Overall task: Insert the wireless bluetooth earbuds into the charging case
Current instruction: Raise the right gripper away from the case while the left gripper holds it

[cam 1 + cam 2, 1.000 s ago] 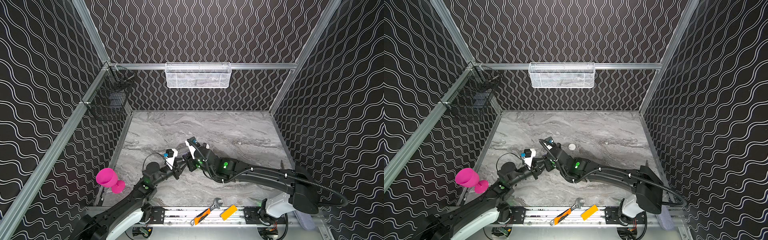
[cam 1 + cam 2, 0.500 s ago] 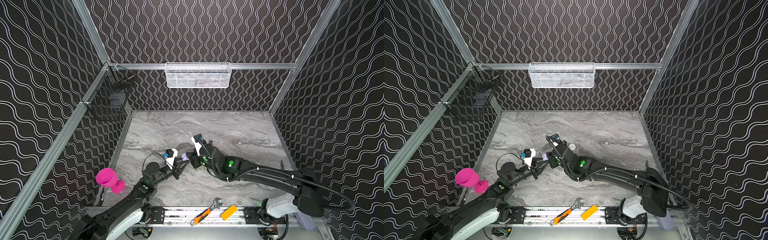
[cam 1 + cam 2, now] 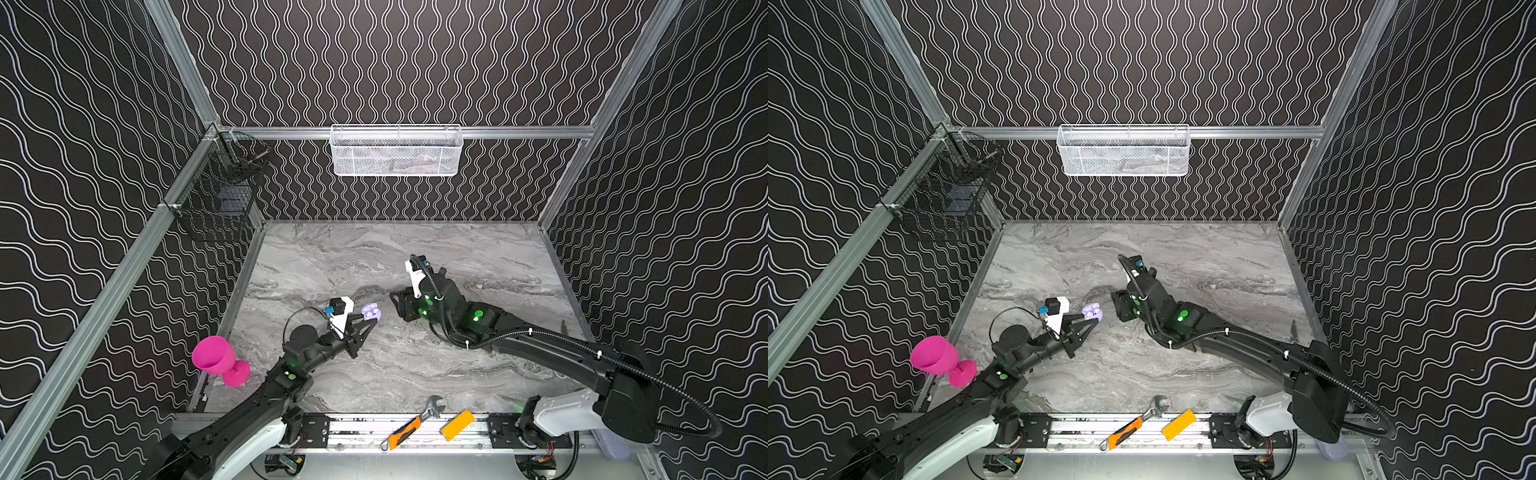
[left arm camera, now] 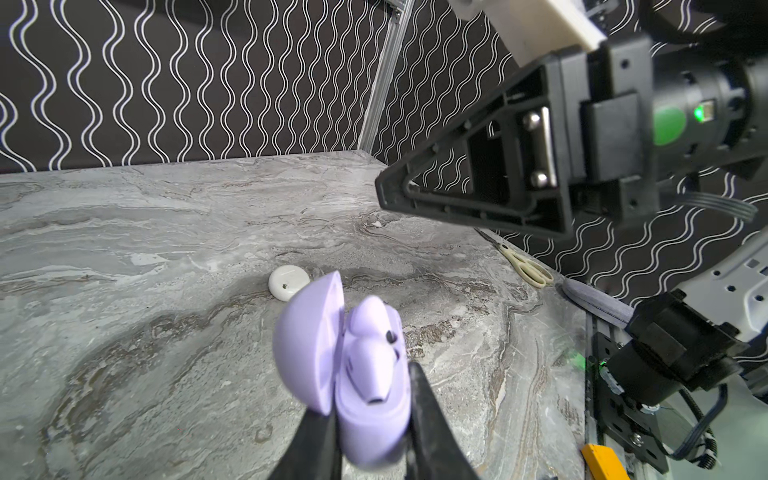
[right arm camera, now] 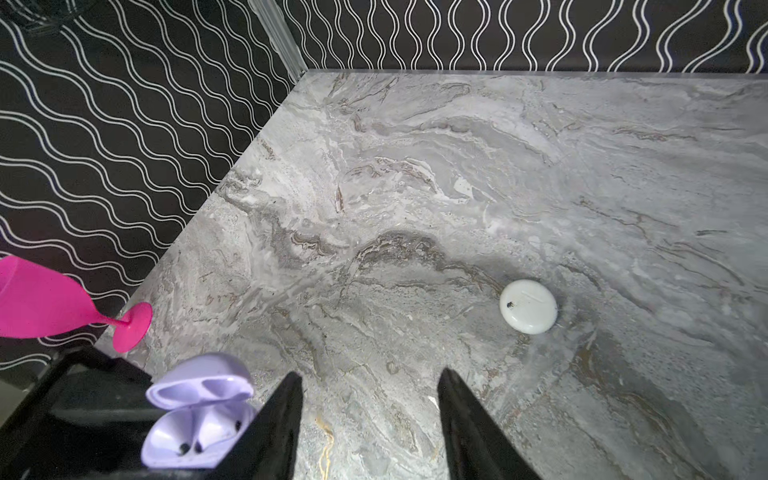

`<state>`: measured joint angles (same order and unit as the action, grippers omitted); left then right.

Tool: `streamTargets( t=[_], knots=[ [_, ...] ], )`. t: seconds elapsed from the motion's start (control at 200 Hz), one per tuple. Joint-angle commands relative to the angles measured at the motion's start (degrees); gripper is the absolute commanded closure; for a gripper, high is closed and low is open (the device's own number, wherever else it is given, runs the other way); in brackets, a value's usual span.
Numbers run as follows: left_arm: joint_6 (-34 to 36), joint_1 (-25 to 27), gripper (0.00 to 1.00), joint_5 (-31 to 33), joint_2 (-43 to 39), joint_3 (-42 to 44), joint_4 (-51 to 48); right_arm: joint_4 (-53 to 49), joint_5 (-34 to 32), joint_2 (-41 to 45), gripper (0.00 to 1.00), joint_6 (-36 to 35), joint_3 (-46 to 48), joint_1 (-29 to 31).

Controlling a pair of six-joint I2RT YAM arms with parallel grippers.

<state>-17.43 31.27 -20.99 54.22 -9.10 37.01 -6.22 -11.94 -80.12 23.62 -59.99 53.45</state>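
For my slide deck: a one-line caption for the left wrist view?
Open lavender charging case, two earbuds inside, clamped by the left end effector; closed white case on table.

Table (image 5: 415, 166): grey marble | lying on it: white round case (image 5: 528, 306), scissors (image 4: 524, 266)

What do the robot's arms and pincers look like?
The left arm and right arm are black with white base shells and green joint lights; the right carries a ribbed black cable. The left gripper and right gripper have black triangular fingers.
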Motion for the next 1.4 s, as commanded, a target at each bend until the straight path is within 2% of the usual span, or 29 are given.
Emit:
streamTargets(
  t=[0.0,0.265,0.606,1.396],
  knots=[
    [2.43,1.36,0.94,1.66,0.52,-1.12,-0.56,-1.87,3.41,-0.68,0.44,1.61,-0.84,-1.56],
    [5.73,6.42,0.94,6.07,1.07,-2.71,-3.5,-4.09,6.94,-2.3,0.43,2.38,-2.19,-4.08],
    [7.97,9.75,0.94,9.25,1.69,-3.81,-5.12,-10.63,14.18,-6.44,0.43,3.03,-7.65,-8.25],
    [10.97,14.33,0.95,13.85,1.99,-5.13,-7.73,-14.35,24.87,-12.19,0.43,2.06,-14.79,-8.98]
  ],
)
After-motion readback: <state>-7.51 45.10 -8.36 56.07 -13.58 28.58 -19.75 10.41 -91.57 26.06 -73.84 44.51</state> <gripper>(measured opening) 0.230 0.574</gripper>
